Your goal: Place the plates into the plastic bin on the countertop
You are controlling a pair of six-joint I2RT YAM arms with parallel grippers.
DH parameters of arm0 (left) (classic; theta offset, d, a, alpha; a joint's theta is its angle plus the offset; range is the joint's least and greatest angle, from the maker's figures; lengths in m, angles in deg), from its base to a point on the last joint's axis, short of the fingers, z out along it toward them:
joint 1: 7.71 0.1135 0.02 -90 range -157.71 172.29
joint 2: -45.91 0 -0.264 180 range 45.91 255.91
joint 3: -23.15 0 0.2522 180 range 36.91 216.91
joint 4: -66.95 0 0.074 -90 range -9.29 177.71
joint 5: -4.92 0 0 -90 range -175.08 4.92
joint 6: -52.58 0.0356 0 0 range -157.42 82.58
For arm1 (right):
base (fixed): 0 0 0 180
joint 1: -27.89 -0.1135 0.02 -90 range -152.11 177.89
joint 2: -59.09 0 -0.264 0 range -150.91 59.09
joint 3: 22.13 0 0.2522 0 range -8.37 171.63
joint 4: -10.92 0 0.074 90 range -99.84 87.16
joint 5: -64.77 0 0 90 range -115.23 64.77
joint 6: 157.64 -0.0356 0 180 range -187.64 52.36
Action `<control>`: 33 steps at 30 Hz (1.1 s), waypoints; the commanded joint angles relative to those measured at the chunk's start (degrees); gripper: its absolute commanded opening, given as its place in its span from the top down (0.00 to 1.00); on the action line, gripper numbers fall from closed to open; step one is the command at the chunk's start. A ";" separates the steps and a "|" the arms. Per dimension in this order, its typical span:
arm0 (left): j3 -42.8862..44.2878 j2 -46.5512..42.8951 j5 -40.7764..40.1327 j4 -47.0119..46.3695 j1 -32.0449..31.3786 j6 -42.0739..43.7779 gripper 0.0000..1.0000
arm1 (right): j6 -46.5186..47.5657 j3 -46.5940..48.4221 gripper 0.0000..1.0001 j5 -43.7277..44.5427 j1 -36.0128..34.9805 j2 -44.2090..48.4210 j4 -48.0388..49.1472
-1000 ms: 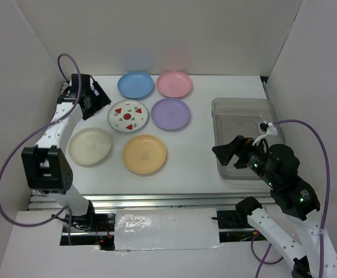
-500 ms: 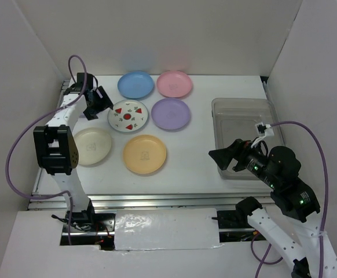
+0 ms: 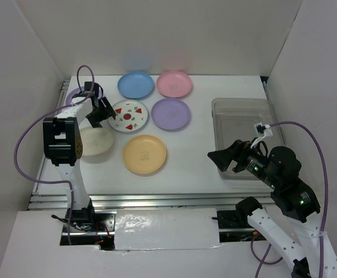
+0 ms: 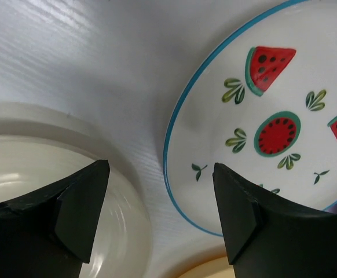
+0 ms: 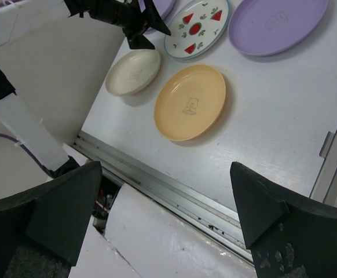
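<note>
Seven plates lie on the countertop [image 3: 191, 156]: blue [image 3: 136, 84], pink [image 3: 175, 84], purple [image 3: 171, 113], white with red fruit [image 3: 128, 115], yellow-orange [image 3: 145, 154], cream [image 3: 93, 143], and a second purple one [image 3: 72, 96] partly hidden behind my left arm. My left gripper [image 3: 105, 111] is open and empty, low over the gap between the fruit plate [image 4: 273, 116] and the cream plate [image 4: 35, 185]. The plastic bin [image 3: 244, 110] stands at the right with no plate in it. My right gripper [image 3: 225, 156] is open and empty, hovering by the bin's near left corner.
A metal rail [image 3: 151, 200] runs along the front edge and also shows in the right wrist view [image 5: 174, 185]. White walls close in the back and both sides. The yellow-orange plate [image 5: 190, 102] lies ahead of my right gripper [image 5: 162, 214].
My left gripper has come down towards the fruit and cream plates, uncovering part of the second purple plate. My right gripper has shifted slightly left.
</note>
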 commanded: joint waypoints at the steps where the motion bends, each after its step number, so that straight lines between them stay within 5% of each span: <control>1: 1.76 2.76 0.79 -2.16 0.53 -0.27 0.15 | 0.30 1.03 0.00 -1.09 0.01 0.22 2.71; 12: -3.16 -9.36 -7.03 -1.99 -1.84 -1.33 0.14 | -0.13 -0.46 0.00 -1.79 -0.17 -0.74 4.30; 22: 5.62 -4.01 -4.57 -0.50 -1.84 1.40 0.10 | 0.48 0.15 0.00 -0.56 -0.34 -0.39 2.98; 28: 18.62 5.12 -4.66 5.74 -1.84 4.74 0.08 | 0.66 0.32 0.00 -0.83 -0.52 -0.48 2.71; 33: 15.83 6.80 -3.34 3.46 -1.76 4.65 0.08 | 0.39 -0.11 0.00 -0.56 -0.52 -0.74 3.42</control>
